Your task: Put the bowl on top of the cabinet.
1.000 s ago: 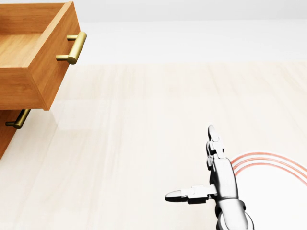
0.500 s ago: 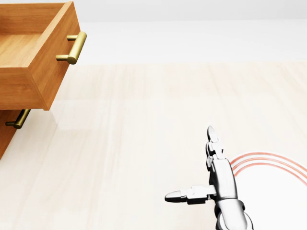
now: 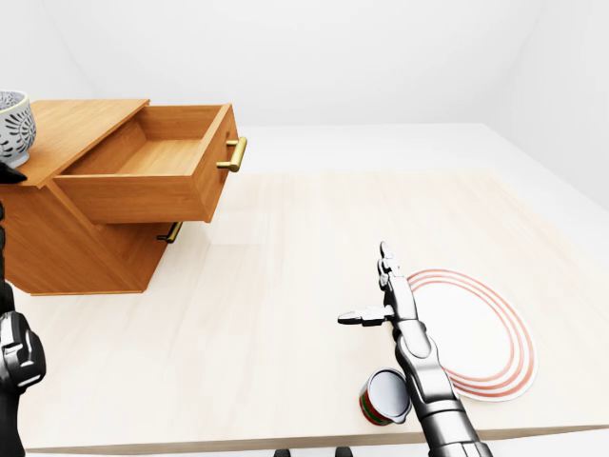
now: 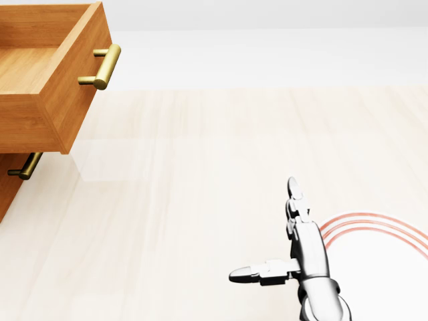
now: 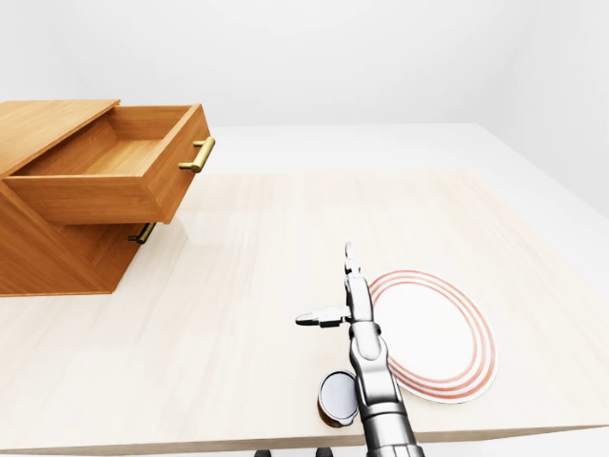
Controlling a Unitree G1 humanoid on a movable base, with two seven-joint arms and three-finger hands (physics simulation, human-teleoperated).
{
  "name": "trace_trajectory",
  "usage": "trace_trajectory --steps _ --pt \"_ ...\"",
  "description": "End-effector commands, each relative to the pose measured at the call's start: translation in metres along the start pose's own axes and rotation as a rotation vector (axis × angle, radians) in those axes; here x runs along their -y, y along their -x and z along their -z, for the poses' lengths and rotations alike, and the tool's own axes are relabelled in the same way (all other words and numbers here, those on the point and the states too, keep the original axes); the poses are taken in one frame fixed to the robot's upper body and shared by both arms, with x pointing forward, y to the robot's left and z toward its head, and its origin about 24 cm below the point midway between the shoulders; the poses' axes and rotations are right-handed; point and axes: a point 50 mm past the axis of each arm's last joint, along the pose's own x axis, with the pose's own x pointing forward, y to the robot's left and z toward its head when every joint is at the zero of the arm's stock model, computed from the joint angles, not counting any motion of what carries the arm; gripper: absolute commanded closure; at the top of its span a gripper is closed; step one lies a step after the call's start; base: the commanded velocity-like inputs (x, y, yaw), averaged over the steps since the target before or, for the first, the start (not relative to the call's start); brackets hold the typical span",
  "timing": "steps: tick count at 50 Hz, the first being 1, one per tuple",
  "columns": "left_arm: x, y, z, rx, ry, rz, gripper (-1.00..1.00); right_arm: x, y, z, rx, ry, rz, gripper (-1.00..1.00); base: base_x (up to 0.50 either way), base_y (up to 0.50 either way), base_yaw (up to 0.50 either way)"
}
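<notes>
Pale table (image 3: pixel 285 286); bowl (image 3: pixel 13 127) sits atop the cabinet (image 3: pixel 67 228).

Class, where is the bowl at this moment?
In the left-eye view the bowl sits at the far left edge, on top of the cabinet, left of the open drawer.
</notes>
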Motion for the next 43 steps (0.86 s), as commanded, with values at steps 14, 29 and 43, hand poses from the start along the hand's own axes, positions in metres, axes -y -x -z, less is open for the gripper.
trace_trajectory --steps 14,29,43 --pt "-0.067 0.089 -0.109 0.359 0.737 -0.408 -1.00 -0.001 0.000 0.002 -0.011 0.000 -0.004 -1.00 0.00 0.00 0.00" --pt "-0.182 0.184 -0.091 0.626 1.179 -0.650 -1.00 -0.001 0.000 0.001 -0.005 0.003 -0.005 -1.00 0.00 0.00 0.00" --pt "-0.168 0.226 -0.081 0.563 1.344 -0.507 -1.00 -0.001 0.000 0.002 -0.010 0.003 -0.008 -1.00 0.00 0.00 0.00"
